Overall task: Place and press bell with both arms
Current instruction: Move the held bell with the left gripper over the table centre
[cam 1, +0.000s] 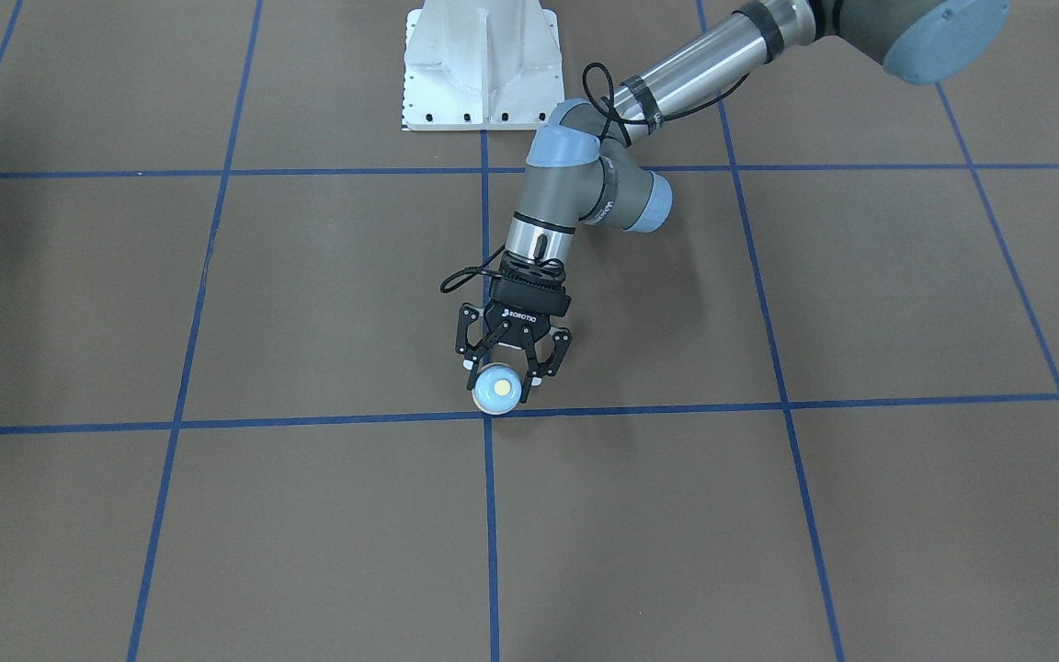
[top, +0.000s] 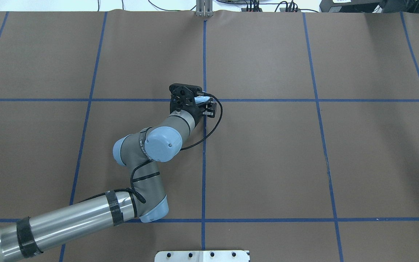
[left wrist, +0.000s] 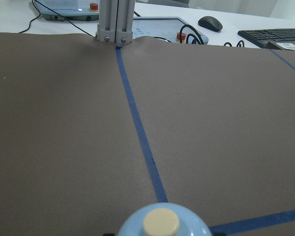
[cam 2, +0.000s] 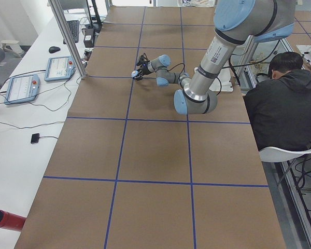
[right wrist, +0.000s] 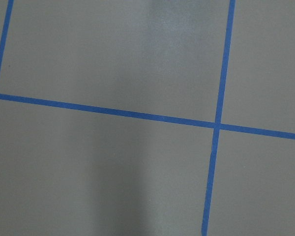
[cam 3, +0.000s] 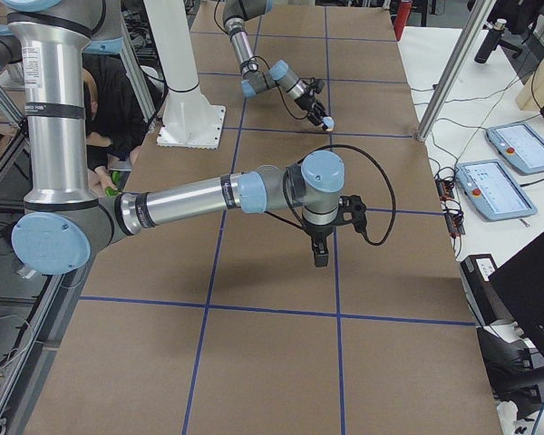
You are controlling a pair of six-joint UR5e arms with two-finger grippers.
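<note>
The light-blue bell with its cream button is held tilted just above the brown table at a blue tape crossing. My left gripper reaches down around it, a finger on each side, shut on the bell. The bell fills the bottom edge of the left wrist view and shows small in the exterior right view. In the overhead view the left gripper hides most of it. My right gripper hangs above the table, well away from the bell; it is open.
The white bolted pedestal stands at the robot's side of the table. An aluminium post stands at the far edge, with teach pendants beyond. A seated operator is beside the table. A red cylinder lies off the mat.
</note>
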